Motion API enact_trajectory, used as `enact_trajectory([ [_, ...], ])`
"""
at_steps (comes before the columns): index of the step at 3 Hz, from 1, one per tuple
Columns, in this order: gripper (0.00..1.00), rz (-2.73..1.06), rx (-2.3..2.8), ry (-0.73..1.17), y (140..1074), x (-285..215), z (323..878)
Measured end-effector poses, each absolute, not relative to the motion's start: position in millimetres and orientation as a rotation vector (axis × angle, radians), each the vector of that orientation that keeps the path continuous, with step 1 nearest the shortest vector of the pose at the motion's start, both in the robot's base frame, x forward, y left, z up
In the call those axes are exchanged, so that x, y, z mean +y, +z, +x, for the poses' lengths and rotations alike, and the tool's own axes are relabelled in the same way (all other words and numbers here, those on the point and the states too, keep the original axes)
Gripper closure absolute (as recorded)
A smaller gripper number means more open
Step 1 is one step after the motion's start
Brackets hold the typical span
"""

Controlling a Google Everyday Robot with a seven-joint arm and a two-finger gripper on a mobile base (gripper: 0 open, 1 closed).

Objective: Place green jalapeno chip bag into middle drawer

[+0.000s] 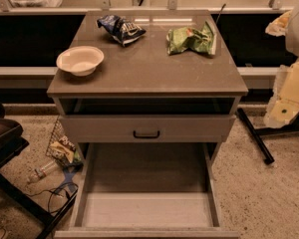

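Observation:
The green jalapeno chip bag (191,40) lies crumpled on the back right of the cabinet top (149,76). The middle drawer (147,210) is pulled out wide at the bottom of the view, its pale floor bare and its low side walls showing. My arm with the gripper (288,91) hangs at the right edge of the view, beside the cabinet and well to the right of the bag, holding nothing that I can see.
A white bowl (80,59) and a dark blue chip bag (120,29) sit on the cabinet top. A shut drawer front with a black handle (146,133) is above the open drawer. A wire basket (62,146), a bottle (42,172) and cables lie left; a black stand leg (254,136) is at the right.

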State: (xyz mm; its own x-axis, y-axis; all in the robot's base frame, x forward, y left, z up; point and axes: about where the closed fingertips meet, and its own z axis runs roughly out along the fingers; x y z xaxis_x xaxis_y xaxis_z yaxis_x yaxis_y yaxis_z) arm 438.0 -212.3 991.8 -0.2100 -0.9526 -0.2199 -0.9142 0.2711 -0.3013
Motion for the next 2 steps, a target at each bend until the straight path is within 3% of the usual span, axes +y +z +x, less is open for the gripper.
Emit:
enact_trajectory([
  [1,0.0,-1.697,2.19,-0.149,991.8,-212.3,438.0],
  [2,0.0,-1.636,2.11,-0.164,994.4,-205.5,489.3],
])
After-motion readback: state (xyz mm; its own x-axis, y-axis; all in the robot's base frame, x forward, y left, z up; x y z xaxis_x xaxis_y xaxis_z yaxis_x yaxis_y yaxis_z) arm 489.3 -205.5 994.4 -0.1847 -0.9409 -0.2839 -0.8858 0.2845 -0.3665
